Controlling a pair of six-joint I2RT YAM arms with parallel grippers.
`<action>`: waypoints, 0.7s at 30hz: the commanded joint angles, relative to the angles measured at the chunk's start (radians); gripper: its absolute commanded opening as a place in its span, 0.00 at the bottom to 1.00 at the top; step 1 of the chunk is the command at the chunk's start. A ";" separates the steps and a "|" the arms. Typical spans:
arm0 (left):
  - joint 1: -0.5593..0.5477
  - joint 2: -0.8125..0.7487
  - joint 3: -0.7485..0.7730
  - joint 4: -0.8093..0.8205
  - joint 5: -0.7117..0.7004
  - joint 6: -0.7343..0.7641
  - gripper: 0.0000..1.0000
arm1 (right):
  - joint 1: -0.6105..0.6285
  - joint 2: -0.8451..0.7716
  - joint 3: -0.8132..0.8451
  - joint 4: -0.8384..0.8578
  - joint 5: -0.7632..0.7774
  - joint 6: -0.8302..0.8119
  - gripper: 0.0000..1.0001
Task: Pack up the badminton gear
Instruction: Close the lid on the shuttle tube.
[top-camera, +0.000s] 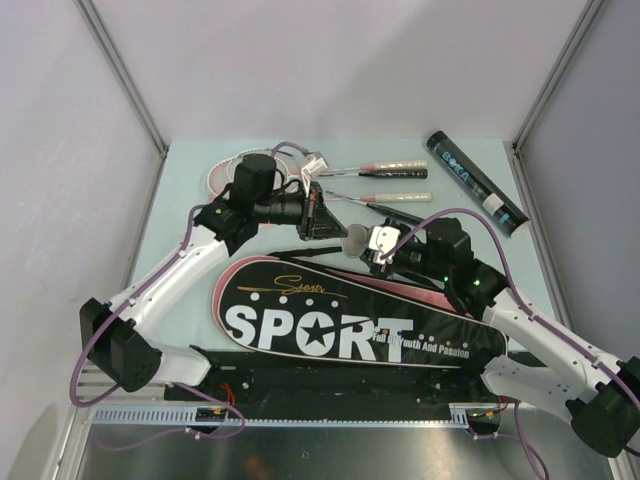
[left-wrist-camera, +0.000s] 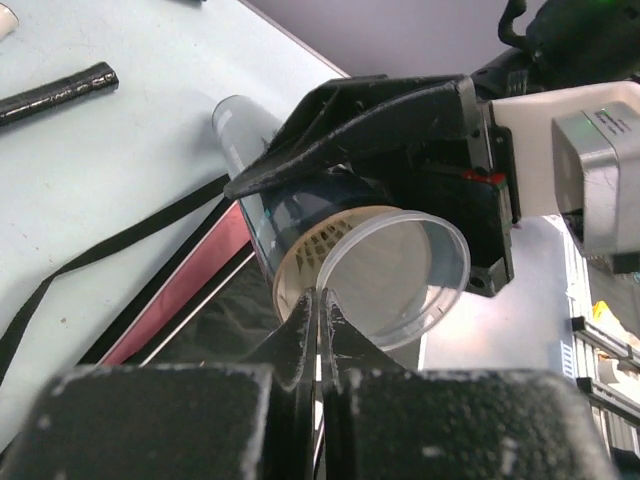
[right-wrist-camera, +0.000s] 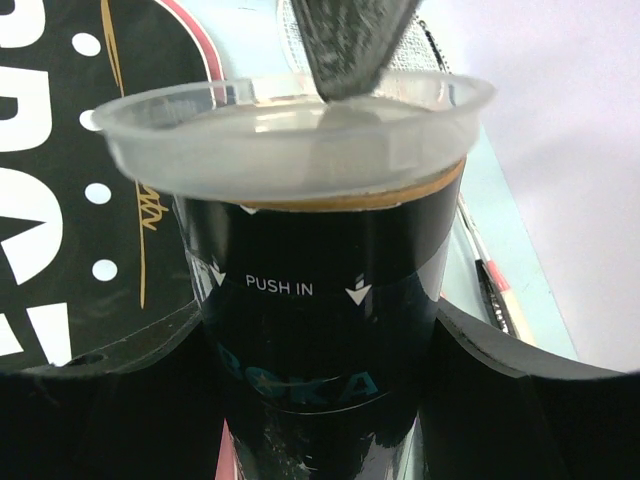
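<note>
My right gripper (right-wrist-camera: 315, 345) is shut on a dark tube (right-wrist-camera: 310, 330) with teal print and holds it over the racket bag (top-camera: 350, 325). A clear plastic lid (right-wrist-camera: 290, 140) sits tilted at the tube's open end. My left gripper (left-wrist-camera: 320, 300) is shut on the lid's rim (left-wrist-camera: 400, 275). A tan rim shows at the tube's mouth. In the top view both grippers meet mid-table, the left one (top-camera: 335, 230) and the right one (top-camera: 385, 250). A second dark tube (top-camera: 475, 183) lies at the back right. Pink-and-white rackets (top-camera: 395, 168) lie at the back.
The black bag printed SPORT lies across the near half of the pale table (top-camera: 190, 200). A black strap (left-wrist-camera: 110, 245) trails off it. A black racket handle (left-wrist-camera: 60, 90) lies behind the left gripper. Grey walls close in the sides and back.
</note>
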 joint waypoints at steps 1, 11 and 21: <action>-0.023 0.027 0.090 -0.073 -0.076 0.063 0.00 | 0.019 -0.025 0.054 0.048 -0.004 -0.006 0.08; -0.060 0.029 0.139 -0.200 -0.268 0.156 0.00 | 0.027 -0.028 0.054 0.052 0.017 -0.007 0.08; -0.109 0.076 0.193 -0.293 -0.346 0.195 0.00 | 0.050 -0.036 0.056 0.071 0.027 -0.006 0.07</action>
